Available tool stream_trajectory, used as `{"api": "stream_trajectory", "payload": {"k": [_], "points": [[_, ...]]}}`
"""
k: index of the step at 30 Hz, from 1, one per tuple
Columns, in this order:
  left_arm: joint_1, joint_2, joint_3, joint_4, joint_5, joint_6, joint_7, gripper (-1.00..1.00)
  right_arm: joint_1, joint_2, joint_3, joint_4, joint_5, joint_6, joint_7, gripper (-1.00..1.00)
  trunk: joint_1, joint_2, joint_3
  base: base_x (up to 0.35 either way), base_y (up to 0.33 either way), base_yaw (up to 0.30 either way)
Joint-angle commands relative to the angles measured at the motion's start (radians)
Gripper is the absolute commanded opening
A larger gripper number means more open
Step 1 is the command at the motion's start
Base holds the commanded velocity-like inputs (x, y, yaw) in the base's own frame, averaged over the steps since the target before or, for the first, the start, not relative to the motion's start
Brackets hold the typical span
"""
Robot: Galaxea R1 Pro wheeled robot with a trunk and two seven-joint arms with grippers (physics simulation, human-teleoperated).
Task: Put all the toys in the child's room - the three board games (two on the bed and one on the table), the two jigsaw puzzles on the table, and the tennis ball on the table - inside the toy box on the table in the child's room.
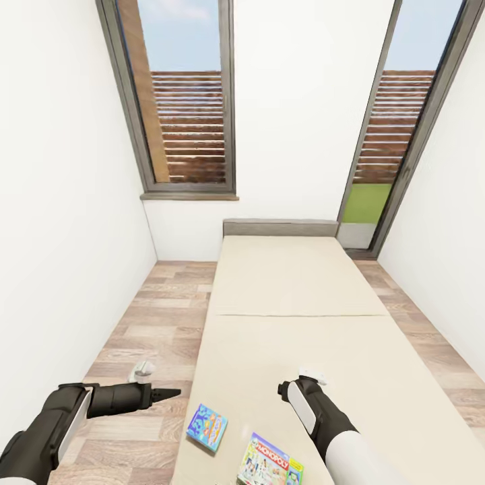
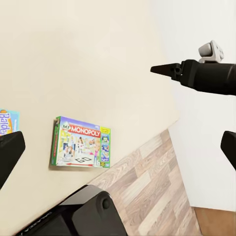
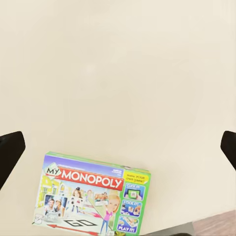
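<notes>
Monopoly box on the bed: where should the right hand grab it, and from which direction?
The Monopoly box lies flat on the bed near its foot edge. Probably best to come from above and pinch across its thin edges, long sides between the fingers, since no side is lifted.

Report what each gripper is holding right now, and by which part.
Nothing is held. The left gripper hangs over the floor beside the beige bed; the right gripper's fingers stand apart above the green-edged Monopoly box, which lies flat, untouched.

Green-edged board game [image 3: 91, 194] flat on beige bed [image 3: 118, 73]
</notes>
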Motion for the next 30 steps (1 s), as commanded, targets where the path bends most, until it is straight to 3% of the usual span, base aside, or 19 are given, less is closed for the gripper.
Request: {"api": "stream_trajectory", "payload": {"k": [1,30], "points": [[-0.001,0.000,0.001,-0.002,0.001,0.011,-0.004,1.00,-0.001,0.000,0.002,-0.001,-0.006,0.004,-0.007,1.00,0.001,-0.002,-0.004,0.000,0.000,0.071],[-0.004,0.001,0.002,-0.021,0.000,0.014,-0.006,1.00,-0.018,0.000,-0.006,-0.017,-0.012,0.027,-0.007,1.00,0.001,-0.002,-0.047,0.000,0.000,0.037]]}}
